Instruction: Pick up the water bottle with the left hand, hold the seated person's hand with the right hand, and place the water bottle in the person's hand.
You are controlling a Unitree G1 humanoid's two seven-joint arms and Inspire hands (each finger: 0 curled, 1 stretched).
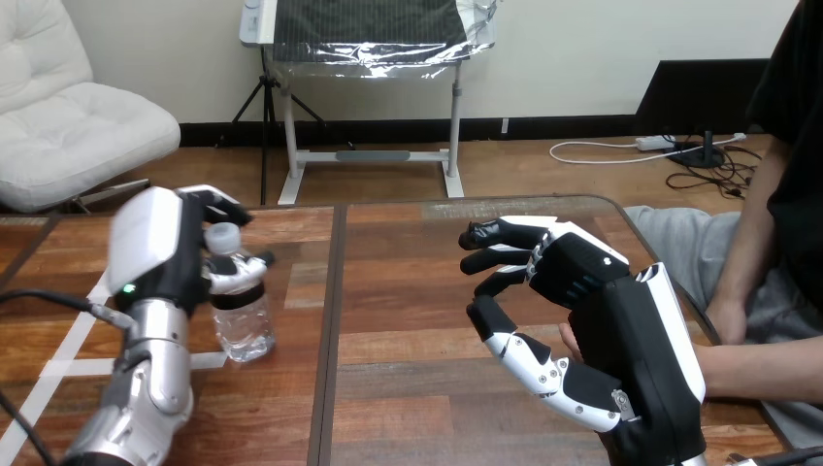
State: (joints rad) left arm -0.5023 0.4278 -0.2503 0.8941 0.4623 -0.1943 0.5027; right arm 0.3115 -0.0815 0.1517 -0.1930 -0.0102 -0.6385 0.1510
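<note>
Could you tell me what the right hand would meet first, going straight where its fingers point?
The right hand points leftward over the table; probably nothing on the table, passing above the water bottle in the left hand, though depth is unclear.

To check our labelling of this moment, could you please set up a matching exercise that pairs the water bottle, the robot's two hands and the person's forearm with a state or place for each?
Things:
1. water bottle
2. left hand
3. right hand
4. person's forearm

States or places:
A. open, fingers spread, holding nothing
B. upright, clear, with a white cap
C. comes in from the view's right edge and passes behind a robot hand
D. fingers curled round another thing

Pairs: 1-B, 2-D, 3-A, 4-C.
</note>
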